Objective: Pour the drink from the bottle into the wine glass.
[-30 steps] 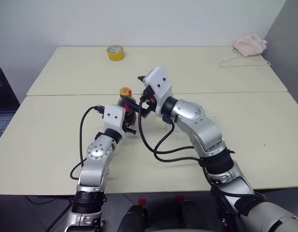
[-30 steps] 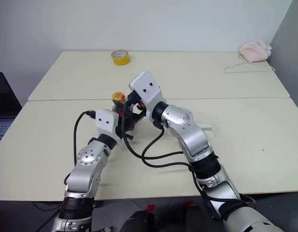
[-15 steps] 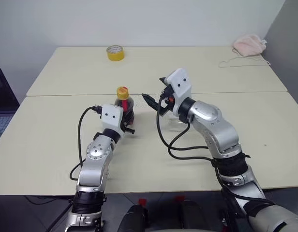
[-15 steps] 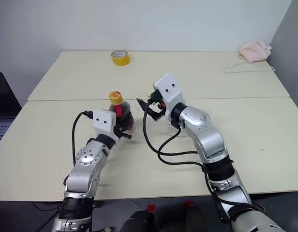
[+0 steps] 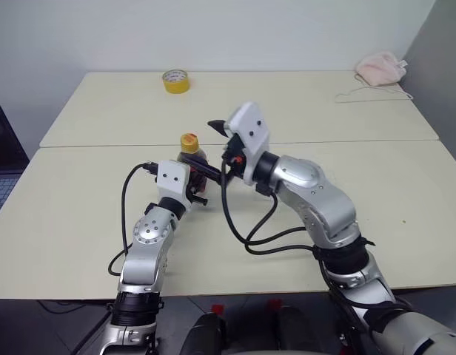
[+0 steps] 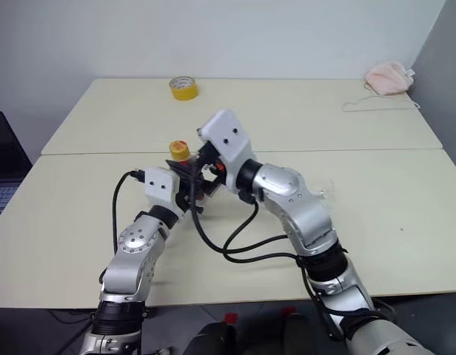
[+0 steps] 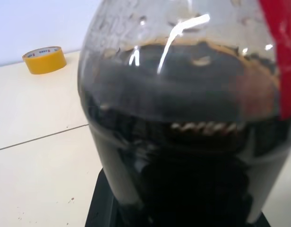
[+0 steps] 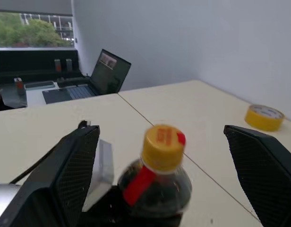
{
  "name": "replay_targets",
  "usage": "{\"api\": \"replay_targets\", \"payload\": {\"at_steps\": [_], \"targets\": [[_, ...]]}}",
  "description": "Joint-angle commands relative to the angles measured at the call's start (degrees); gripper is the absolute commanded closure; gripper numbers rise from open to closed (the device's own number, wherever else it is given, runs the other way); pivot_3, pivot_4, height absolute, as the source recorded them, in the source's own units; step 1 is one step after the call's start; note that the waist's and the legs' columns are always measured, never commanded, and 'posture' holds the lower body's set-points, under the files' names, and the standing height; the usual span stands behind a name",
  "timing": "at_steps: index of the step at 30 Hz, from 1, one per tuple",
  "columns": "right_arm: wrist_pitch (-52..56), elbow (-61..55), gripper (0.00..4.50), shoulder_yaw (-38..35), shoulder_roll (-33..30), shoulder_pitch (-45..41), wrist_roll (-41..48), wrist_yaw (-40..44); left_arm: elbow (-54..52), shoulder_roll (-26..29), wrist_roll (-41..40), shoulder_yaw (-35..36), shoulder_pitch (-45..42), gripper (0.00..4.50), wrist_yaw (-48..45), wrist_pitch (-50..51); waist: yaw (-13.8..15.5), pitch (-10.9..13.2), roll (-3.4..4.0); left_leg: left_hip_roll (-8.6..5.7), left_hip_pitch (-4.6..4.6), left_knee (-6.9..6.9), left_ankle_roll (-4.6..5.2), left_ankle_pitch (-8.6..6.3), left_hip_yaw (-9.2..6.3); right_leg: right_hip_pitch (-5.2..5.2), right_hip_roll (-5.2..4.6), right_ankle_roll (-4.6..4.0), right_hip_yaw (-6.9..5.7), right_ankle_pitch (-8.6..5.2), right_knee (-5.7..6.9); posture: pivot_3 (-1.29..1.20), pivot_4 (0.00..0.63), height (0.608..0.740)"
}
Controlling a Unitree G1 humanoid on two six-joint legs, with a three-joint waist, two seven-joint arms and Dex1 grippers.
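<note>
The bottle (image 5: 192, 157) stands upright on the table (image 5: 80, 214), its yellow cap (image 8: 163, 146) on. The dark drink (image 7: 183, 142) fills its rounded body. My left gripper (image 5: 196, 179) is shut on the body low down. My right gripper (image 5: 211, 150) is open and level with the cap. In the right wrist view one of its fingers (image 8: 70, 175) stands on each side of the cap, apart from it. A faint clear shape (image 6: 326, 191) beside my right forearm looks like part of the wine glass; the arm hides the rest.
A yellow tape roll (image 5: 176, 80) lies at the back left of the table. A pink cloth (image 5: 381, 68) with a thin cord lies at the back right corner. An open laptop (image 8: 107, 71) sits on a desk to the left.
Half a second ago my right gripper had swung off to the right of the bottle. It is back now, its open fingers around the cap. The bottle and left gripper have not moved.
</note>
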Motion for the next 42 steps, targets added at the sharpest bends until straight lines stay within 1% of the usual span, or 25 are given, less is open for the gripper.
{"api": "replay_targets", "payload": {"at_steps": [1,10,23,34,42], "targets": [[-3.61,3.57,0.00,0.09,1.55,-3.32,-2.07,-1.48,-1.91,-0.01,-0.29,-0.05,-1.25,3.66,-0.21,-1.80,0.06,0.00,0.00,-0.01,0.00,0.00,0.00,0.00,0.00,0.00,0.00,0.00,0.00,0.00,0.00,0.00,0.150,0.740],[-7.72,9.74,0.00,-0.38,2.39,-5.47,-5.00,-1.98,-1.93,0.01,-0.13,-0.22,-1.28,3.66,-0.16,-1.88,-0.07,0.00,0.00,0.02,0.00,-0.03,0.00,0.00,0.01,-0.02,0.00,0.00,0.00,0.00,0.00,0.00,0.150,0.740],[-7.34,9.25,0.00,-1.94,1.35,-4.35,-6.01,-2.84,-1.84,-0.07,-0.22,-0.17,-1.70,3.66,-0.10,-1.70,-0.07,0.00,0.00,0.02,0.00,-0.02,0.00,0.00,0.01,-0.02,0.00,0.00,0.01,0.00,0.01,0.00,0.150,0.740],[-4.65,5.40,0.00,-5.24,-2.30,-1.43,-4.77,-3.43,-1.89,-0.15,-0.47,0.29,-1.60,3.66,0.37,-1.54,-0.07,0.00,0.00,0.01,0.00,-0.02,0.00,0.00,0.01,-0.01,0.00,0.00,0.01,0.00,0.00,0.00,0.150,0.740],[-3.72,4.75,0.00,-7.11,-5.77,0.30,-4.04,-4.41,-1.92,0.06,-0.62,0.18,-1.45,3.66,0.49,-1.75,-0.05,0.00,0.00,0.01,0.00,-0.02,0.00,0.00,0.02,-0.01,0.00,0.00,0.01,0.00,0.00,0.00,0.150,0.740]]}}
